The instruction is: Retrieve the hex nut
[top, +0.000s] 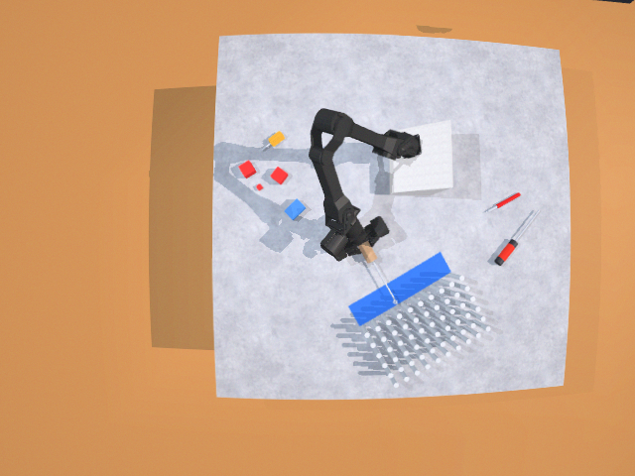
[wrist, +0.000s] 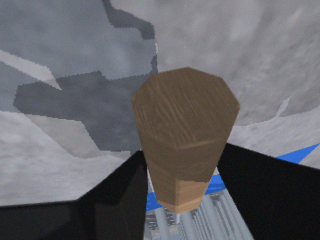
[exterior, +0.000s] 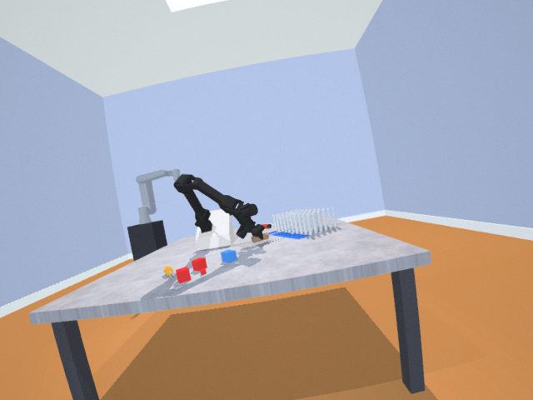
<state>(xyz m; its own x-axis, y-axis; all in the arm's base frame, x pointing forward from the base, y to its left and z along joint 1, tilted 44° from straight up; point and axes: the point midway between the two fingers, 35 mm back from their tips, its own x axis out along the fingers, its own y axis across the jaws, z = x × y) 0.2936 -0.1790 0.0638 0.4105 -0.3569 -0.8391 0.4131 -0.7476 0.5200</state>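
My gripper (top: 365,248) (wrist: 179,153) is shut on the wooden handle of a hook tool (top: 369,254) (exterior: 259,239) (wrist: 185,112). The tool's thin metal shaft reaches over the blue taped strip (top: 436,264) (exterior: 292,235) (wrist: 301,153), and its tip is at the strip's edge beside the front row of spacers. The metal spacers (top: 436,307) (exterior: 311,222) (wrist: 214,216) stand upright in rows behind the strip. I cannot make out the hex nut; a small pale spot at the tool's tip is too small to tell. Whether the tip touches a spacer is unclear.
A red-and-black-handled tool (top: 506,252) and a thin red-handled tool (top: 508,199) lie right of the strip. A white block (top: 431,159) (exterior: 212,238) stands by the arm's base. Red cubes (top: 247,169) (exterior: 183,275), a blue cube (top: 295,209) (exterior: 229,256) and a yellow piece (top: 276,139) lie left.
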